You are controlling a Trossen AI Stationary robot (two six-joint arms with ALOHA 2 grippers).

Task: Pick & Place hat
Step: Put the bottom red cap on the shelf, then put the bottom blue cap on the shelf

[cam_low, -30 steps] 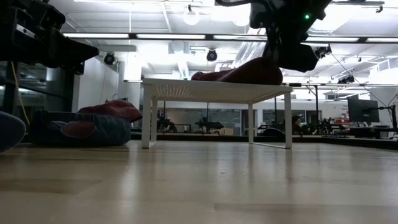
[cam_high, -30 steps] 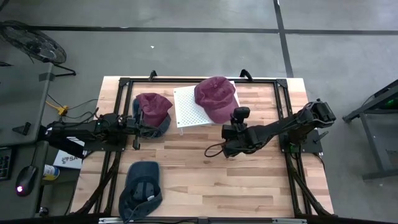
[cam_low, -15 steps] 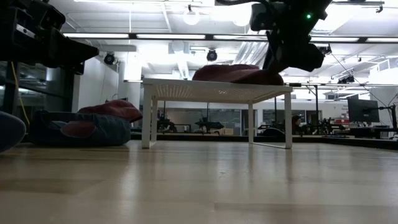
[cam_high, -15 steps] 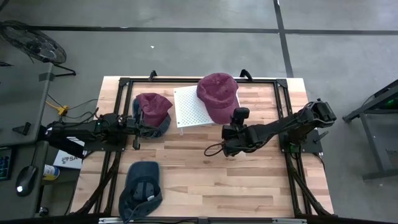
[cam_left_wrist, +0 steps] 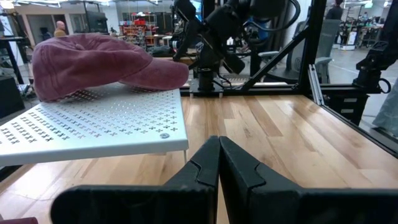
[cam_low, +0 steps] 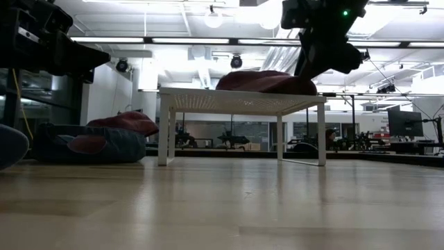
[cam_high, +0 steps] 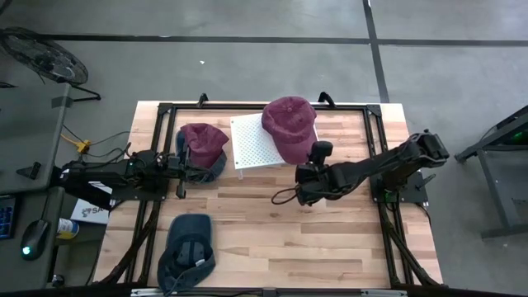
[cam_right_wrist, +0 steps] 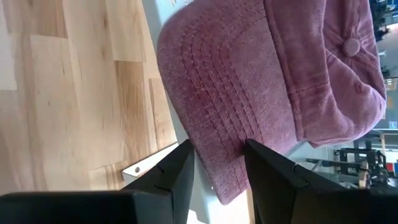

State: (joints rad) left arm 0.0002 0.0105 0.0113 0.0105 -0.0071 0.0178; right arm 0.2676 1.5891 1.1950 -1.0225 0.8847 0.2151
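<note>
A maroon hat [cam_high: 289,125] lies top up on the white perforated stand [cam_high: 252,144] at the table's far middle. Its brim [cam_right_wrist: 211,106] sticks out past the stand's right near corner. My right gripper [cam_right_wrist: 217,171] is open just off that corner, pointing slantwise down, one finger on each side of the brim's edge; I cannot tell whether they touch it. My left gripper [cam_left_wrist: 217,152] stays shut and level at the table's left, holding nothing.
Another maroon hat lies on a blue one [cam_high: 202,148] just in front of my left gripper. A dark blue hat [cam_high: 188,247] sits near the front left. A black frame [cam_high: 375,124] runs around the table. Bare wood lies in the middle and at the near right.
The maroon hat, which was tilted with its brim raised at my right gripper, has come down flat on the stand and shifted a little toward the far edge. My right gripper has stayed by the stand's corner and turned slightly at the wrist.
</note>
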